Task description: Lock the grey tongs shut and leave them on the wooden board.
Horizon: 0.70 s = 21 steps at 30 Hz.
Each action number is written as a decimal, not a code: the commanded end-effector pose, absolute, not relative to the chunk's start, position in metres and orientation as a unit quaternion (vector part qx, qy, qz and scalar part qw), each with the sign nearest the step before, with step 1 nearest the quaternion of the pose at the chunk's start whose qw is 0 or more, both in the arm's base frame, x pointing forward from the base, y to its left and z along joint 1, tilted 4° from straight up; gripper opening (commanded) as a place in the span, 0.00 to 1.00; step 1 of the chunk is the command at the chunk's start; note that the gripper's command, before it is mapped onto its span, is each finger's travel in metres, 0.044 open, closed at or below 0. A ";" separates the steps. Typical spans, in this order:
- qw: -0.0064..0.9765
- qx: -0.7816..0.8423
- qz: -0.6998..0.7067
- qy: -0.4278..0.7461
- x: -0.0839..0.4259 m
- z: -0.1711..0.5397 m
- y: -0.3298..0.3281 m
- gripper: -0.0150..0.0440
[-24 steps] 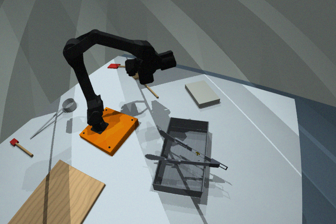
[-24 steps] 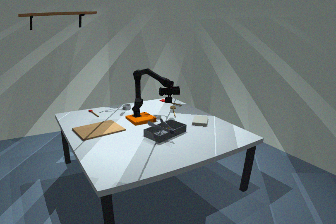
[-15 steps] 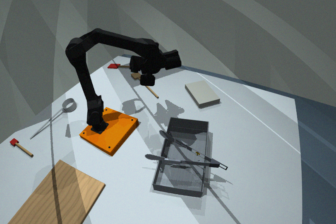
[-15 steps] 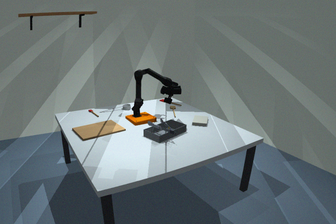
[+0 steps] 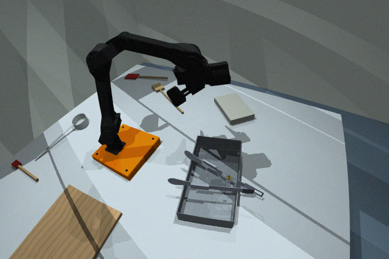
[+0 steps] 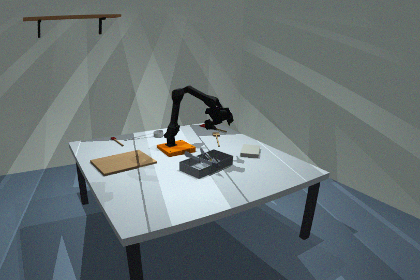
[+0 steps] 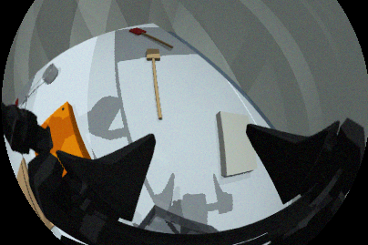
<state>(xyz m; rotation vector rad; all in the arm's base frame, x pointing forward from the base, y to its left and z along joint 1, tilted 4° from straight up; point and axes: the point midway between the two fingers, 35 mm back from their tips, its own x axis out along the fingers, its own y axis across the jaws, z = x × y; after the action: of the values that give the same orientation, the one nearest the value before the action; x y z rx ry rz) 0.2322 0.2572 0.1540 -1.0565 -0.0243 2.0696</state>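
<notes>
Black robotic pincer (image 5: 195, 93) (image 6: 220, 128) (image 7: 201, 135), spread almost fully and empty, is raised above the table's far side. Open grey metal tongs (image 5: 216, 187) (image 6: 202, 158) straddle the dark rectangular roasting tin (image 5: 205, 222) (image 6: 199, 174); best approach high, then straddle both arms evenly before squeezing.

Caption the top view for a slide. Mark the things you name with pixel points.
Open pincer (image 5: 201, 92) (image 7: 201, 135) raised away from the grey tongs (image 5: 216, 186) (image 6: 200, 157), which lie spread across the roasting tin (image 5: 205, 220) (image 6: 188, 170); wooden board (image 5: 62, 221) (image 6: 122, 162) at lower left.
</notes>
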 end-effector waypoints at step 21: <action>0.682 -0.154 0.269 0.663 0.394 0.124 0.078 1.00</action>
<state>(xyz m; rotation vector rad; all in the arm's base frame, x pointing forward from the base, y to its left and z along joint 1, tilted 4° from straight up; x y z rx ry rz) 0.3620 0.1372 0.1332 -0.5829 1.2415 1.0975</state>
